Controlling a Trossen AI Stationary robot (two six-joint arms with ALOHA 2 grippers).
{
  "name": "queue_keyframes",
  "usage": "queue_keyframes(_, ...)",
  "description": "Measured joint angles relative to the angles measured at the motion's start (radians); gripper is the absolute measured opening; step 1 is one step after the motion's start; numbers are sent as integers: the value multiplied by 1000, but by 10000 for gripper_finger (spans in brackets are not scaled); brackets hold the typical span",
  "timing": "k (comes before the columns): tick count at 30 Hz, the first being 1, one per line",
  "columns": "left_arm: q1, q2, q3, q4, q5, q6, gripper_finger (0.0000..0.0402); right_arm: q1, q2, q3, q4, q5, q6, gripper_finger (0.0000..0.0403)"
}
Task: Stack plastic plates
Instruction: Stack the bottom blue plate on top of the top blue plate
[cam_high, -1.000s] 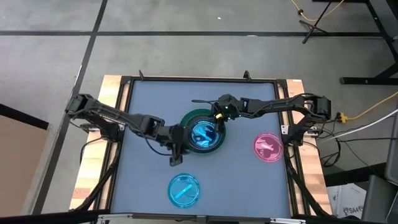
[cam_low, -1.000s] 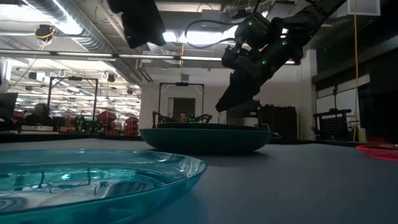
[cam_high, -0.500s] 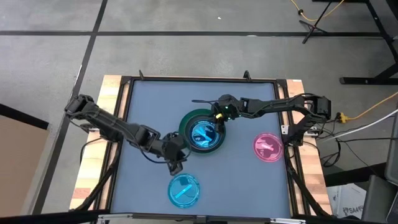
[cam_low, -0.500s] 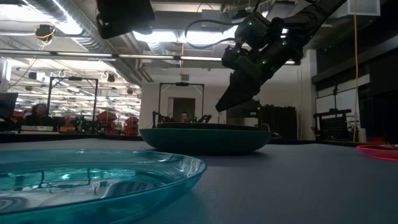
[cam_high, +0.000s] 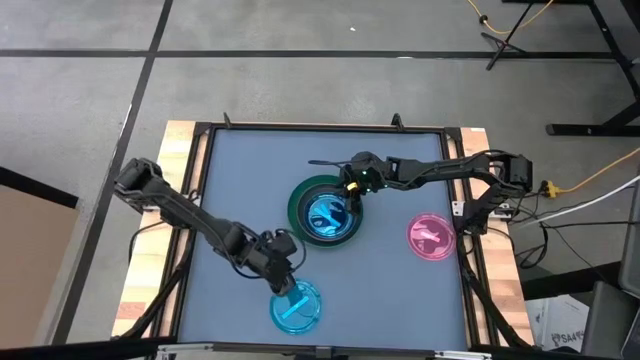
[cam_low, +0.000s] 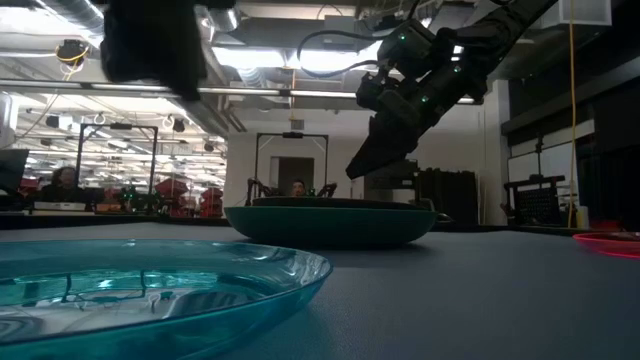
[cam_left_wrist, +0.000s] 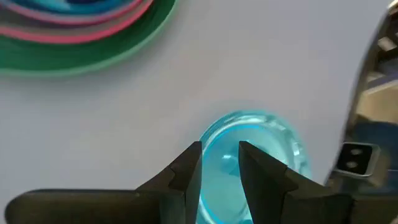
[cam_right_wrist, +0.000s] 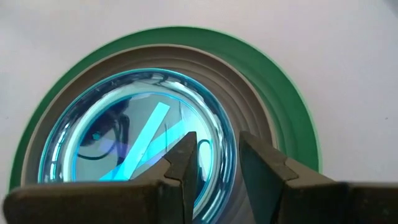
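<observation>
Left end effector (cam_high: 285, 279) at loose cyan plate (cam_high: 296, 306)'s far-left rim.
Slightly parted, grasping nothing; right end effector (cam_high: 350, 193), likewise empty, over stack (cam_high: 325, 210) mid-counter.

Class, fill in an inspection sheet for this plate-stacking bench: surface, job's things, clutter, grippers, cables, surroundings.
Surface: grey table top, wooden side rails.
Job's things: stack at centre, green plate at the bottom, cyan plate on top; loose cyan plate at the near edge; loose pink plate on the right.
Clutter: nothing seen.
Grippers: left gripper open, at the loose cyan plate's rim; right gripper open over the stack's rim.
Cables: yellow cable on the floor, right.
Surroundings: concrete floor; a seated person far behind.
</observation>
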Motion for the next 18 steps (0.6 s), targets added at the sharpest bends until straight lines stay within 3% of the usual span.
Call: queue_keyframes(18, -4, 191, 0, 0, 112, -42, 98, 0, 0, 0, 2, 0, 0, 108)
